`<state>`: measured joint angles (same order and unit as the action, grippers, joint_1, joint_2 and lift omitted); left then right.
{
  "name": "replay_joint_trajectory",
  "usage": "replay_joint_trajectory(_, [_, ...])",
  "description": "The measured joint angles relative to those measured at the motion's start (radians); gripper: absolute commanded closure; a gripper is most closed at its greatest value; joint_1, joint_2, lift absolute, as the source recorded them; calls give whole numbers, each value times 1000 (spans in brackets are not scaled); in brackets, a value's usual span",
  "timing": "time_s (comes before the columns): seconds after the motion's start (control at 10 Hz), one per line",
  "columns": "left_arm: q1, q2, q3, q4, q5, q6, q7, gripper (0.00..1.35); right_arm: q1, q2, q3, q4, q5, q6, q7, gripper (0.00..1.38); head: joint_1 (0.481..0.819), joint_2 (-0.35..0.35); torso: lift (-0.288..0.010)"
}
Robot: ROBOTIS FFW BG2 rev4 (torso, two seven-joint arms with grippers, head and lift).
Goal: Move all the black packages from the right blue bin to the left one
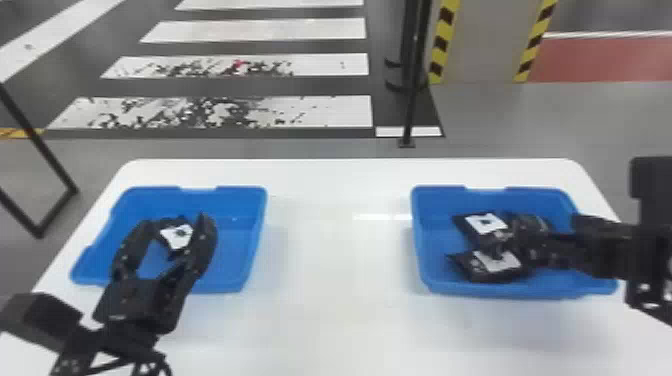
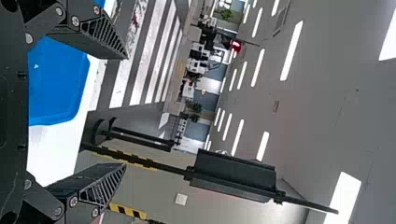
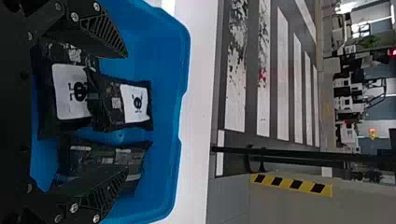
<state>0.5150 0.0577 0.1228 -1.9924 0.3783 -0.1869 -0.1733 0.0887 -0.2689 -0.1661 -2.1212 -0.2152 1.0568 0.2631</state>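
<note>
In the head view, my left gripper (image 1: 170,222) stands open over the left blue bin (image 1: 235,235), with a labelled black package (image 1: 177,236) seen between its fingers. The left wrist view has the same gripper (image 2: 126,111), fingers wide apart on nothing. My right gripper (image 1: 527,240) is low over the right blue bin (image 1: 432,250), partly covering black packages (image 1: 482,224). In the right wrist view that gripper (image 3: 126,113) is open. Two white-labelled packages (image 3: 72,93) (image 3: 135,103) lie overlapping between its fingers, with another package (image 3: 105,156) partly behind one finger.
Both bins stand on a white table (image 1: 330,250), separated by a broad stretch of tabletop. Beyond its far edge are a black pole (image 1: 413,90), a pillar with yellow-black striped edges (image 1: 482,45) and floor stripes.
</note>
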Motion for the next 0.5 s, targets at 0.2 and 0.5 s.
replay_joint_trajectory(0.2, [10,-1,-14,-4,1,20,0,231,-72,2,24,117,11,0,0,179,695,-31,-140])
replay_joint_trajectory(0.5, [3,3,-25,-4,-2,42,-4,229,-205,2,134,334,-29,-76,15,176,695,9,-140])
